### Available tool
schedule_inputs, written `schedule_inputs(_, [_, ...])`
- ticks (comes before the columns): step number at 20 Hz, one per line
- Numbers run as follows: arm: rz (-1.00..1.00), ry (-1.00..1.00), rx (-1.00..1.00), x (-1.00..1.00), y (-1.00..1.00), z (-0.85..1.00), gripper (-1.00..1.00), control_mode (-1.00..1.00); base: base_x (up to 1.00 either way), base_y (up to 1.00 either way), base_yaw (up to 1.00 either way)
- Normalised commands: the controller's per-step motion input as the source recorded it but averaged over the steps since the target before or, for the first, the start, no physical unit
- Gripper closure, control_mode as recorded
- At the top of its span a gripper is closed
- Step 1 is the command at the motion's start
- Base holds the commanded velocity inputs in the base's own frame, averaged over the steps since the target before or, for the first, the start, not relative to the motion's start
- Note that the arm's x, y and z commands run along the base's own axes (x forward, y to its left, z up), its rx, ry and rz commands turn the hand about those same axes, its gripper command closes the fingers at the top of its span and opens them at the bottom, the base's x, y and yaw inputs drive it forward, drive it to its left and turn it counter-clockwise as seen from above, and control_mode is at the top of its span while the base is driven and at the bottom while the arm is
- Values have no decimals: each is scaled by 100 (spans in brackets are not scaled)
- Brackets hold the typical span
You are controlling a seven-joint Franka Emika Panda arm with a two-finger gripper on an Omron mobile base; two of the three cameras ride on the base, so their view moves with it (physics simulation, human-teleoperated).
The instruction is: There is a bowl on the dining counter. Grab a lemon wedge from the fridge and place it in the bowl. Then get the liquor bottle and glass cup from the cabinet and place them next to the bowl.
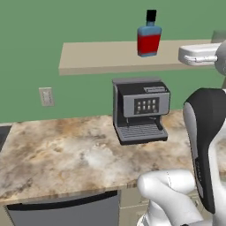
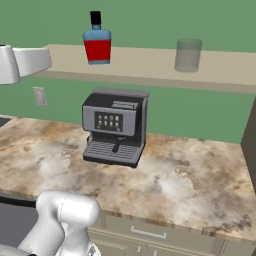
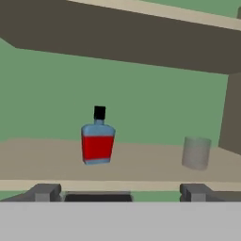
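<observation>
Claw [image 3: 120, 192]: wide open, holding nothing, facing the shelf [image 3: 47, 162].
Bottle [image 3: 98, 142]: stands upright on the shelf.
Cup [image 3: 196, 153]: same shelf, well apart.
Risk: a bump could tip the bottle off onto the coffee machine [image 1: 140, 109].

Landmark: I am taking the liquor bottle [image 3: 98, 141] as my reference; it is standing upright on the tan shelf [image 3: 56, 162], blue shoulders over a red body, black cap on top.
Glass cup: I am seeing the glass cup [image 3: 196, 152] standing upright on the same shelf, well apart from the bottle, to its right.
Wall: a green wall [image 3: 155, 101] is showing behind the bottle.
Overhead: a dark underside [image 3: 117, 37] is running above the bottle.
Gripper: I am seeing the gripper [image 3: 119, 192] below the bottle with its fingertips [image 3: 43, 192] standing wide apart, nothing between them.
Contact: the fingertips are sitting clear of the bottle, not touching it.
</observation>
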Motion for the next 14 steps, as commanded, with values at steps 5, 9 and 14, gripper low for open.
schedule_inputs(5, [2,0,4,11,9,1,-100,-100,0,0,0])
schedule_inputs(9, [3,0,5,33,7,0,-100,-100,0,0,0])
schedule_inputs(14, [1,0,5,69,1,2,-100,-100,0,0,0])
